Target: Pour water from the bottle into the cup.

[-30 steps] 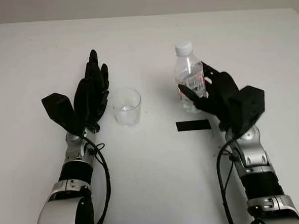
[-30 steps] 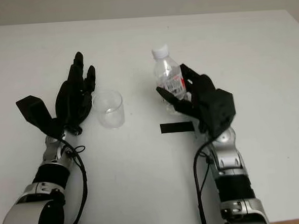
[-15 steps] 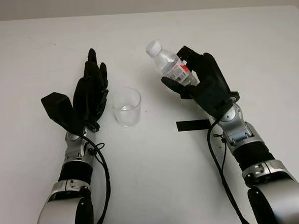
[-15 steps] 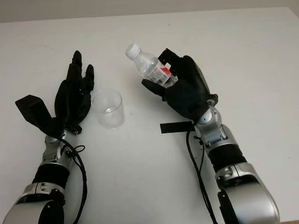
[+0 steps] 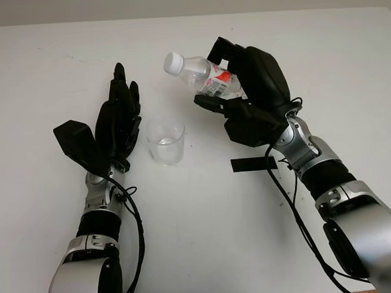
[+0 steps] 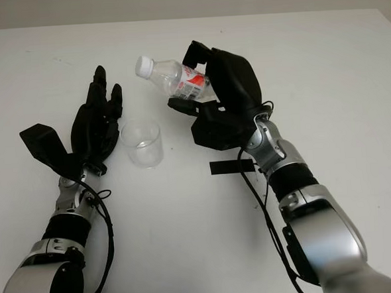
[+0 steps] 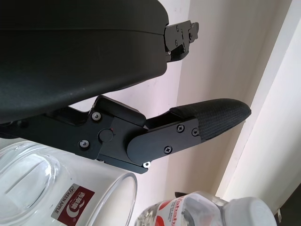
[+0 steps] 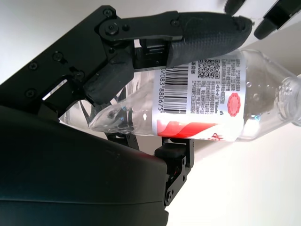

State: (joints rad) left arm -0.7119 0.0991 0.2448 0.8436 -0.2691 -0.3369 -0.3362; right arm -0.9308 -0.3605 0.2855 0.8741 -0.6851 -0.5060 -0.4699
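A clear plastic bottle [image 5: 203,77] with a red-and-white label and a white cap [image 5: 174,63] is held in the air, tilted with its cap end pointing left. My right hand [image 5: 249,102] is shut on the bottle's lower half; in the right wrist view a fingertip [image 8: 207,26] presses along the bottle [image 8: 211,101] at the label's upper edge. The cap end hangs above and slightly right of a clear cup [image 5: 166,141], which stands upright on the white table [image 5: 208,239]. My left hand [image 5: 117,119] is open just left of the cup [image 7: 28,188].
A short black tape strip [image 5: 250,164] lies on the table under my right wrist. The table's far edge [image 5: 75,23] runs along the top, against a pale wall. Both forearms come up from the near edge.
My right hand has lifted the bottle off the table, carried it left toward the cup and tilted it from upright to cap-left. The left hand and cup have not moved.
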